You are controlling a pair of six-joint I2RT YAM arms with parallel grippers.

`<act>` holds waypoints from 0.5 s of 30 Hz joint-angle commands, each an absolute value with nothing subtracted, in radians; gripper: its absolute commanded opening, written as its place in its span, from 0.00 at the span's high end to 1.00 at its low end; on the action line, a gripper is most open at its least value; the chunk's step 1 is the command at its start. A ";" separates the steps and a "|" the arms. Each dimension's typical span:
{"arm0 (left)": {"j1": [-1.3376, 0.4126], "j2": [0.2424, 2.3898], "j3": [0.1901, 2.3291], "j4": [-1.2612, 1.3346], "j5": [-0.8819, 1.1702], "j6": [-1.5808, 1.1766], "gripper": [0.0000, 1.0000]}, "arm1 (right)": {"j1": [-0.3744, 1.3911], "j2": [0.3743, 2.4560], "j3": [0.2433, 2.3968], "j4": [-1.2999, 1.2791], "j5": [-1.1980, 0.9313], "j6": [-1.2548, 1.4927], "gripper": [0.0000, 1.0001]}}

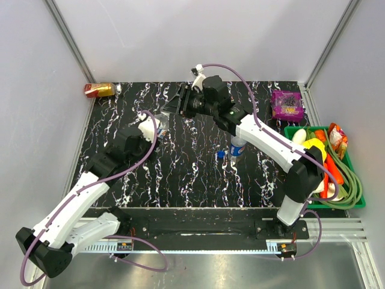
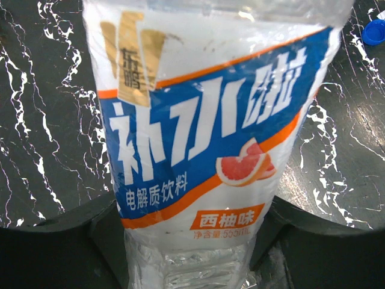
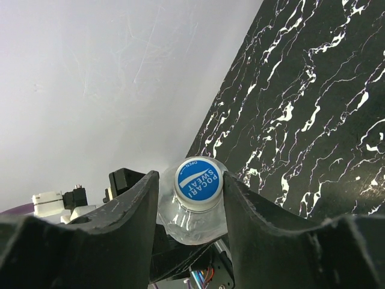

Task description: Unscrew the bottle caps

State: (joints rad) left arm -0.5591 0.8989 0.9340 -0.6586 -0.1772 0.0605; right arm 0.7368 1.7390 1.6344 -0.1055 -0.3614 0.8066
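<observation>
Right wrist view: my right gripper [image 3: 191, 185] is pinched narrow on the white cap [image 3: 198, 179], its blue label visible. Left wrist: my left gripper [image 2: 192, 227] clamps the bottle [image 2: 204, 138], top cut off. Blue cap [image 2: 374, 31] lies loose on the table [image 2: 48, 120].

Bright diffuse light, faint shadows, white walls [image 1: 198, 36] washed out, mild glare on bottle [image 2: 204, 150], wrist views slightly soft.

Clear crinkly plastic bottle [image 2: 198, 274] with glossy label [image 2: 204, 138] — smooth plastic cap [image 3: 199, 179], glossy marbled table [image 2: 42, 120]
</observation>
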 commanded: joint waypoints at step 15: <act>-0.591 0.927 0.976 -0.630 -0.201 0.052 0.91 | 0.735 1.741 1.661 -0.060 -0.370 0.816 1.00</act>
State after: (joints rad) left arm -0.5781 0.9195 0.9409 -0.6601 -0.1982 0.0467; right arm 0.7284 1.7657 1.6501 -0.1249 -0.3561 0.7887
